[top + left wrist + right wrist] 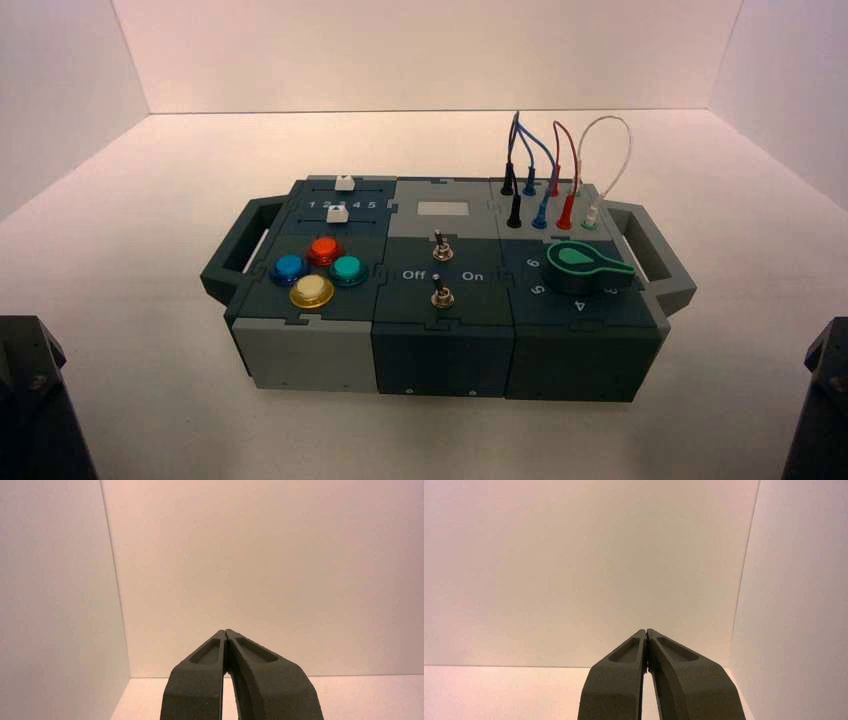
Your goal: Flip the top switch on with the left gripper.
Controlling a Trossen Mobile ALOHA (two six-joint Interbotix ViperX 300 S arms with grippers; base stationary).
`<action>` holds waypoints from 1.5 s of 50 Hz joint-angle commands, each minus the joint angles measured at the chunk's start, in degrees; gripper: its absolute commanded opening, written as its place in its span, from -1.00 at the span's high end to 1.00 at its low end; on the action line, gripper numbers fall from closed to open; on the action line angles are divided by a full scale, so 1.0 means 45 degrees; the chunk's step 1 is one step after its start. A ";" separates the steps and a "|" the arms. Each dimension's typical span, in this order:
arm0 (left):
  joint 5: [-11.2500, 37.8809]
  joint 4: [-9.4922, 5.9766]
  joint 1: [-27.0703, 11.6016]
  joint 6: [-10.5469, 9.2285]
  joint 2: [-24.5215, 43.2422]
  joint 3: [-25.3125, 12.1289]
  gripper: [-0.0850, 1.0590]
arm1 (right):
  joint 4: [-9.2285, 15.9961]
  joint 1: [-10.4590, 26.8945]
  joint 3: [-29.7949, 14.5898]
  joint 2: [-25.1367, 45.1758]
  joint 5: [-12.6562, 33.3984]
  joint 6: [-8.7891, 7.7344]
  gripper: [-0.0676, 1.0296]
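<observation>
The top switch is a small silver toggle on the box's middle panel, between the grey rectangular plate and the white lettering. A second, identical toggle stands on the near side of the lettering. My left gripper is shut and empty, with its fingertips touching, and it faces the white back wall, far from the box. The left arm is parked at the near left corner. My right gripper is also shut and empty, and the right arm is parked at the near right corner.
The box stands mid-table with a handle at each end. Its left part has two white sliders and several coloured buttons. Its right part has a green knob and plugged wires. White walls enclose the table.
</observation>
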 commanded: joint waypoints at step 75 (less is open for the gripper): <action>0.8301 -0.0566 -0.4805 -0.0234 -0.0117 -0.1230 0.91 | 0.0254 0.3633 -0.1934 0.1777 0.6660 0.0117 0.92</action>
